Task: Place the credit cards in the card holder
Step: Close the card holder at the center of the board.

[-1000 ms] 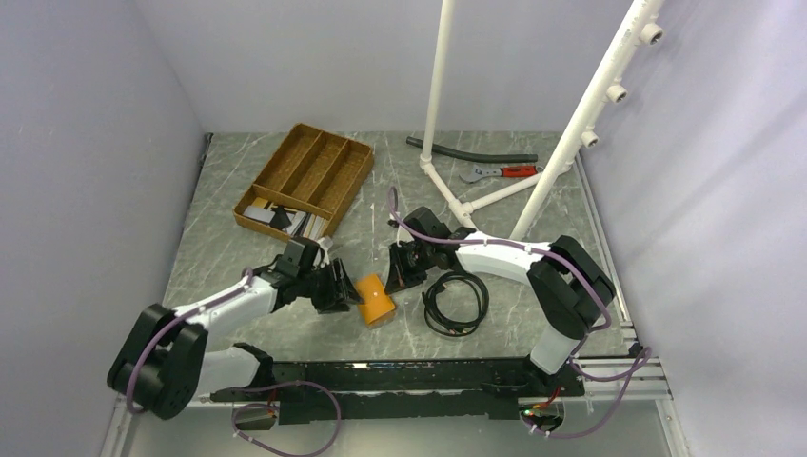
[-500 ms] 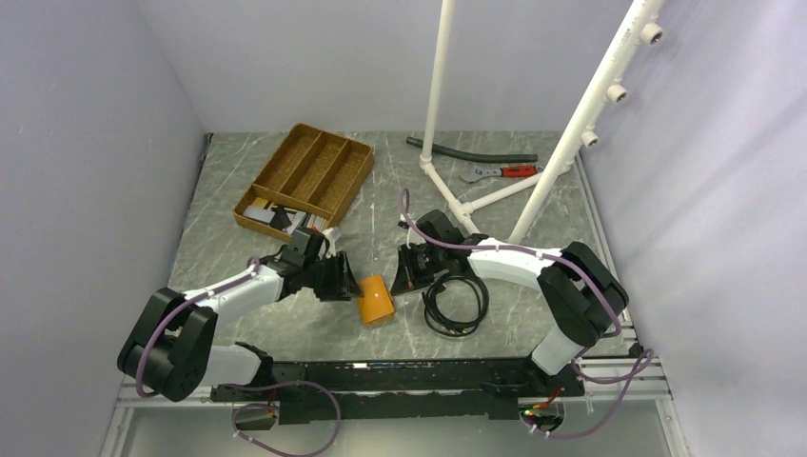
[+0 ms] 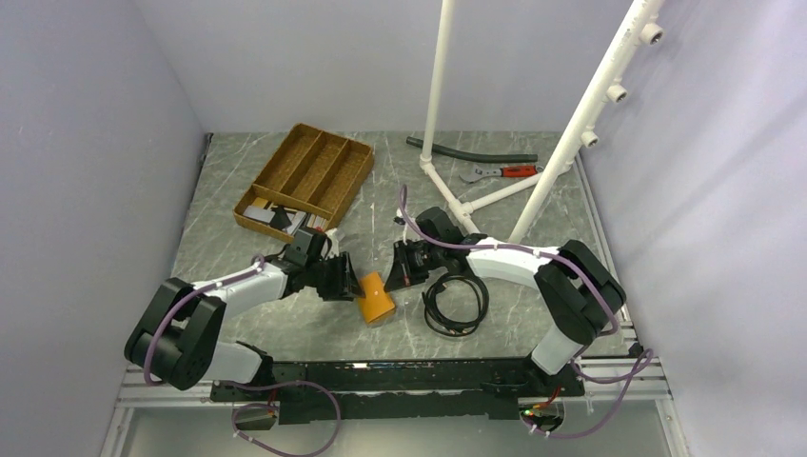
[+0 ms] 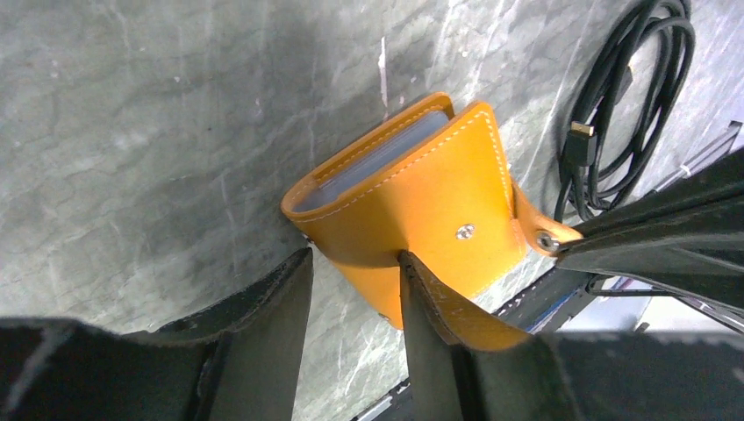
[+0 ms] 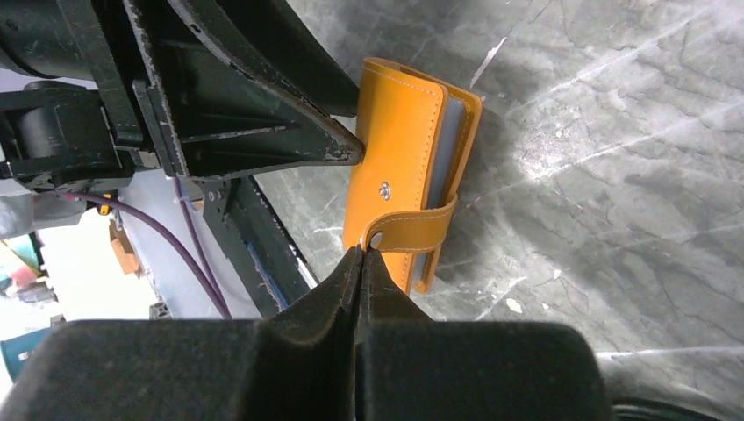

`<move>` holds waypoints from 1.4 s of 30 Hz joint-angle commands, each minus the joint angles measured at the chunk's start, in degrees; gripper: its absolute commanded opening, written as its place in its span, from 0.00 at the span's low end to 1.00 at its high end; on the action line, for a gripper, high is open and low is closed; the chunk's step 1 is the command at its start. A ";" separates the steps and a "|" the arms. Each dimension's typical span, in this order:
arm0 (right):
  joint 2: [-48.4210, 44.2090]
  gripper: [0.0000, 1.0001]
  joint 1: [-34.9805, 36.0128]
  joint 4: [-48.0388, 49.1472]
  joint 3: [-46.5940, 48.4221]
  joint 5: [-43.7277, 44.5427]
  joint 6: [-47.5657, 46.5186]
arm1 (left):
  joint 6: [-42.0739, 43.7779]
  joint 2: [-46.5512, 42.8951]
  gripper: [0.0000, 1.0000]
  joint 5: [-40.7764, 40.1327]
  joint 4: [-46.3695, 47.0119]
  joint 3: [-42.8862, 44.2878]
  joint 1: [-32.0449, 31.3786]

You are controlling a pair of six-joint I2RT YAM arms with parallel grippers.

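White arm links, black joints, purple cables.

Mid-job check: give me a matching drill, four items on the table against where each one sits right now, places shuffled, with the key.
Things:
1. card holder
2. credit cards
3. black cable
4. wrench

Places:
A. in the near end of the wooden tray
B. coiled on the table, just right of the orange wallet
C. at the far side, by the foot of the white pipe frame
D. on the table between the left claw and the right claw

Pairs: 1-D, 2-A, 3-B, 4-C
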 commanded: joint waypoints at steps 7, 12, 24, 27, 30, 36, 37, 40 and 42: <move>5.32 0.00 1.02 4.73 3.02 -4.02 -1.04 | -1.43 1.01 0.45 4.36 5.95 1.08 0.05; 6.75 0.00 1.07 5.97 3.06 -3.82 -0.39 | -1.30 1.22 0.45 4.29 5.78 1.31 0.05; 8.60 0.00 1.24 7.67 3.32 -4.56 -0.22 | -1.45 1.76 0.45 5.43 6.46 1.18 0.05; 8.73 0.00 1.24 8.52 3.17 -4.99 -0.07 | -1.52 2.21 0.43 6.19 7.18 1.21 0.05; 9.06 0.00 1.28 8.60 3.38 -5.15 -0.14 | -1.65 2.78 0.41 6.67 7.78 1.16 0.02; 9.94 0.00 1.41 8.96 3.75 -5.44 -0.47 | -2.08 3.75 0.37 7.61 8.89 1.08 0.04; 10.18 0.00 1.42 8.83 3.84 -5.49 -0.57 | -2.13 3.98 0.36 7.82 9.65 1.08 0.03; 10.67 0.00 1.41 9.42 3.83 -5.91 -0.46 | -2.36 4.28 0.36 8.20 10.20 1.08 -0.04; 11.12 0.00 1.41 9.00 4.02 -5.75 -0.58 | -2.46 4.18 0.36 8.27 10.25 1.04 -0.04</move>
